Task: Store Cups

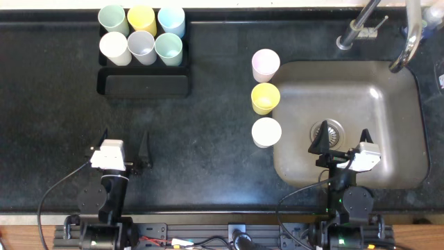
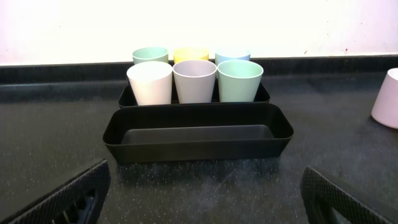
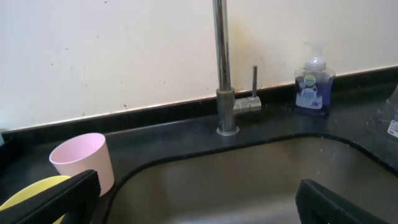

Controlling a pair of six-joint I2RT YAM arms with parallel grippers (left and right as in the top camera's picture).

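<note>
Three loose cups stand in a line on the black counter beside the sink: a pink cup [image 1: 265, 64] [image 3: 84, 162] [image 2: 388, 96], a yellow cup [image 1: 265, 98] [image 3: 31, 193] and a white cup [image 1: 266, 132]. At the back left, a black tray [image 1: 104, 52] [image 2: 127, 96] holds several cups in pale green, yellow, blue, white and grey. An empty black tray [image 1: 146, 94] [image 2: 199, 149] sits just in front of it. My left gripper [image 1: 125, 142] [image 2: 205, 177] is open, well above the counter, facing the empty tray. My right gripper [image 1: 342, 139] [image 3: 199, 186] is open above the sink.
The steel sink [image 1: 388, 104] [image 3: 249, 186] fills the right side, with a faucet [image 1: 361, 24] [image 3: 221, 68] behind it and a soap bottle [image 3: 314, 87] at the back right. Bare counter lies between the trays and the loose cups.
</note>
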